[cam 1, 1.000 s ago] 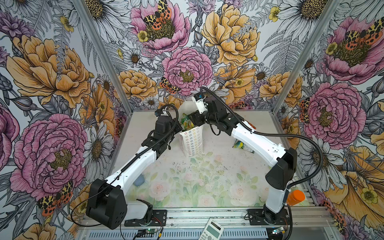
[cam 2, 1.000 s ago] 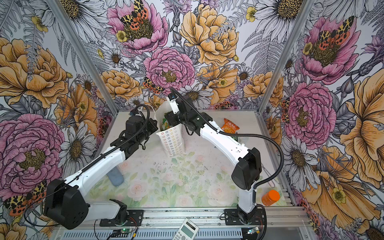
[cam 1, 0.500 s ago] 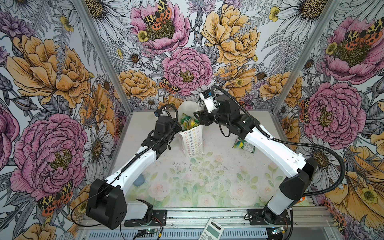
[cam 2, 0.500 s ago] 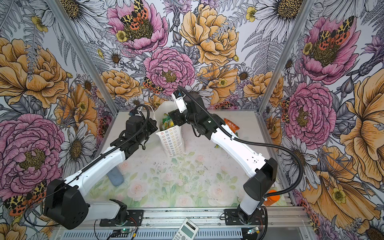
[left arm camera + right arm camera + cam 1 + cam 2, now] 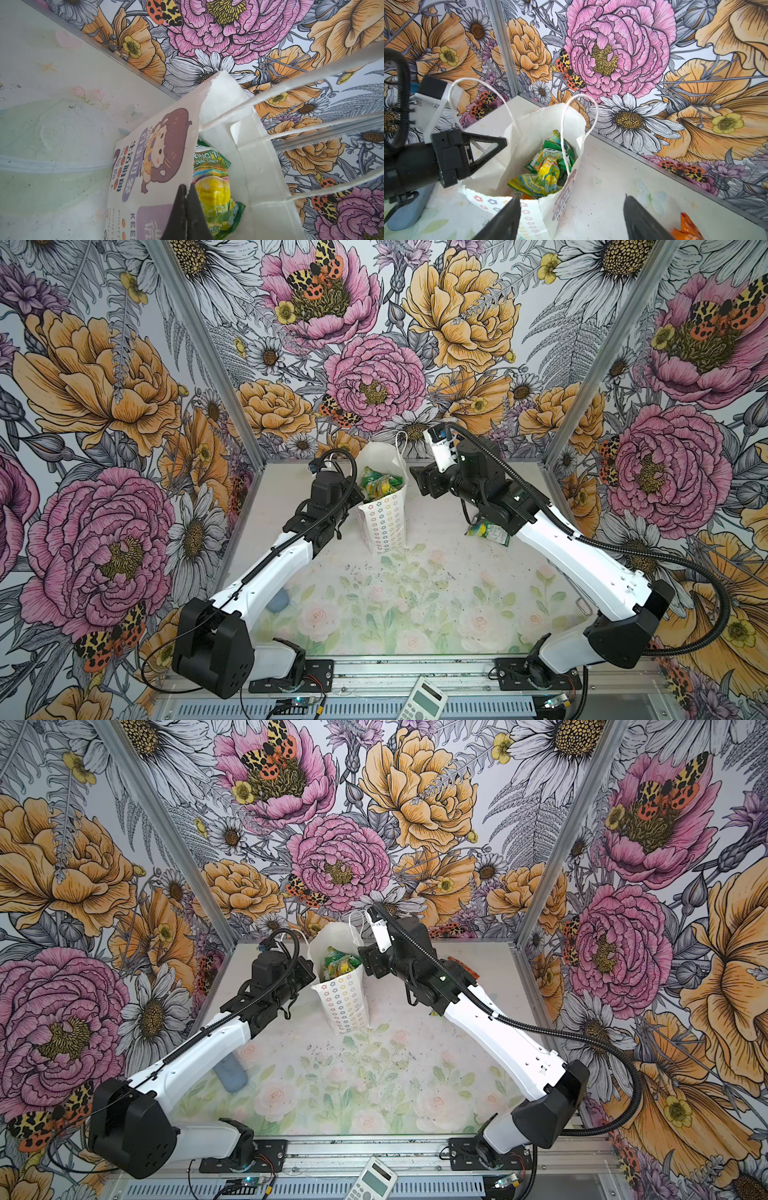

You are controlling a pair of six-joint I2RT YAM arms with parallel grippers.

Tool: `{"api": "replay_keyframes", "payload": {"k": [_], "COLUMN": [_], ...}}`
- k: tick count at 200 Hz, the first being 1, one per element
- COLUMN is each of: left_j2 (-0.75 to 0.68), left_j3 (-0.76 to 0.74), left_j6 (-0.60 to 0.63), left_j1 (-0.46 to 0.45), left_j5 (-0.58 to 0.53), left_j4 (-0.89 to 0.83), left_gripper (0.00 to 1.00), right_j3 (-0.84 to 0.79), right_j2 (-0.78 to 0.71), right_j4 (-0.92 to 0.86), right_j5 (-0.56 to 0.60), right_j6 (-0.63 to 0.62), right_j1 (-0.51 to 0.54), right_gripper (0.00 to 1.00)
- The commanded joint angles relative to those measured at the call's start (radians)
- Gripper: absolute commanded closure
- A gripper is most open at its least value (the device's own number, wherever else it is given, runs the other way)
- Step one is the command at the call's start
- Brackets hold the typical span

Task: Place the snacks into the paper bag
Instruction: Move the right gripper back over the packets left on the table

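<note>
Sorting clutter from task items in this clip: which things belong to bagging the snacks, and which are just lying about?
Job:
paper bag
green packets inside it
loose green packet by the right arm
orange packet on the table

Lying about:
blue case under the left arm
calculator on the front rail
</note>
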Motion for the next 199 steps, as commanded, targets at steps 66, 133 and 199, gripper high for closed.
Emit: {"api": "replay_keyframes", "payload": {"k": [66, 133, 199], "left_j2": [-0.009, -0.015, -0.012], "left_j3": [0.029, 0.03, 0.029], "left_j6": [-0.002, 0.001, 0.001], "left_j1": [-0.009, -0.011, -0.012], "left_j5": [0.012, 0.005, 0.008], "left_j4": [0.009, 0.004, 0.006], "left_gripper": [1.0, 1.0, 1.0], "right_j3": [-0.117, -0.164, -0.209], "right_j2": [-0.125, -0.139, -0.13], "right_j4": [0.007, 0.007, 0.007], "right_j5": [0.142, 0.185, 0.277], "right_j6": [0.041, 0.112, 0.183], "right_j1": [-0.067, -0.138, -0.196], "right_gripper": [0.11, 0.0, 0.0]}}
